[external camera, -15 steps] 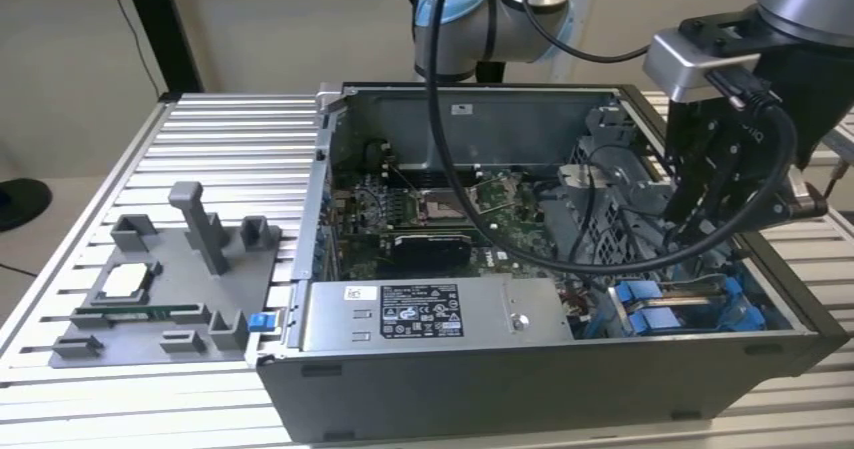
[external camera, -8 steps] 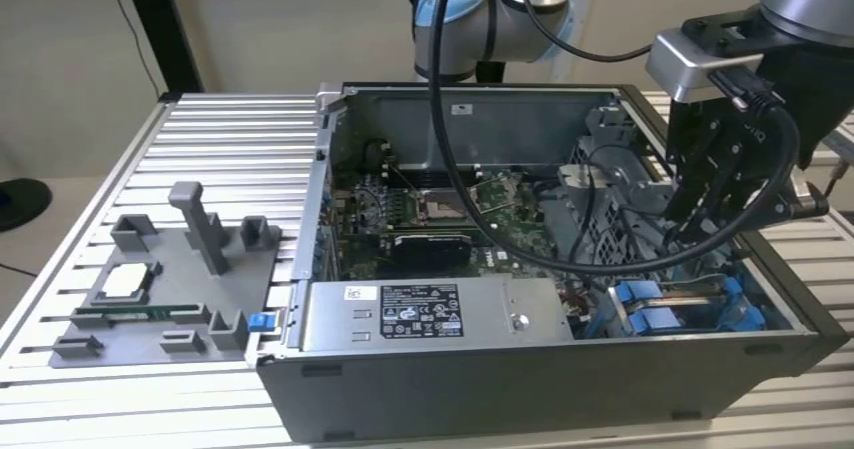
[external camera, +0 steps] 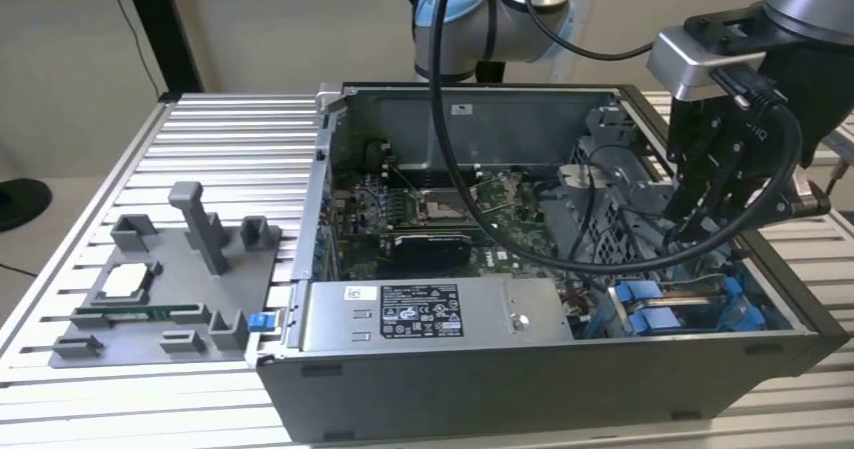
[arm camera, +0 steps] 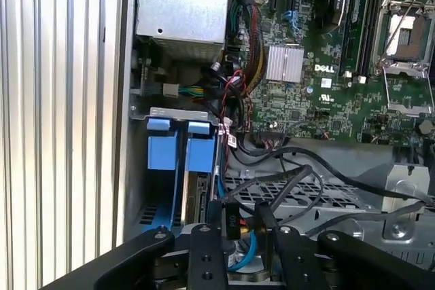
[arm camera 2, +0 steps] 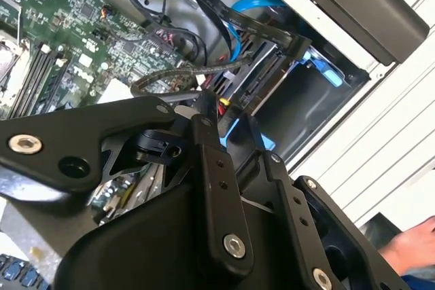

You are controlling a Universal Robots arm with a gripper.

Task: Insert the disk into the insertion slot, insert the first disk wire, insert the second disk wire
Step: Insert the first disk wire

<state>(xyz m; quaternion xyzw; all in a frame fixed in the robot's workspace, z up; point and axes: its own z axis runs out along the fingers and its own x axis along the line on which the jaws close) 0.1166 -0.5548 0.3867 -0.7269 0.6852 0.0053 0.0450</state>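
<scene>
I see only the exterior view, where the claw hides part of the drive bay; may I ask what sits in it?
Observer: In the first wrist view, two blue carrier tabs sit side by side in the insertion slot.
Operator: Thank you; is a wire near the claw?
Observer: A black labelled connector sits right at the claw's tip.
Operator: Is anyone nearby?
Observer: In the second wrist view, what looks like a person's hand is outside the computer case.

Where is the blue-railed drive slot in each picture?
Exterior view: the insertion slot is in the case's near corner, at the exterior view's right.
First wrist view: the insertion slot hugs the case's side wall.
Second wrist view: the insertion slot lies beyond the black cables.
Shared landmark: the green motherboard.
</scene>
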